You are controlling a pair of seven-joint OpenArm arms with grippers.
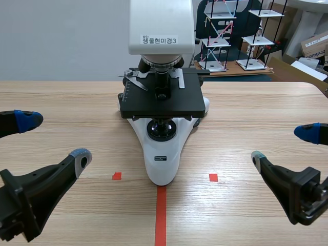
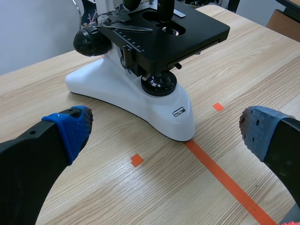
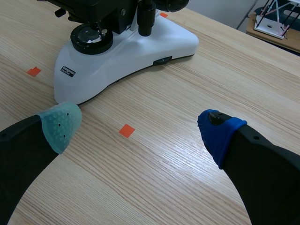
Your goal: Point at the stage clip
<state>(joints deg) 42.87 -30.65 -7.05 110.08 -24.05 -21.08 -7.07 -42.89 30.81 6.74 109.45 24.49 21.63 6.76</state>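
A white microscope (image 1: 162,154) with a black stage (image 1: 161,100) stands at the table's middle. A thin metal stage clip (image 1: 134,79) lies on the stage's left part, under the objective; in the left wrist view the stage clip (image 2: 129,28) shows beside the scale. My left gripper (image 1: 54,139) is open, low at the left, well short of the microscope (image 2: 140,93). My right gripper (image 1: 284,142) is open, low at the right, with the microscope base (image 3: 126,51) ahead of it. Neither touches anything.
Orange-red tape marks lie in front of the microscope base: a line (image 1: 161,215) and two small squares (image 1: 117,176) (image 1: 213,177). Behind the table stand white rack models (image 1: 230,36) and cardboard boxes (image 1: 313,46).
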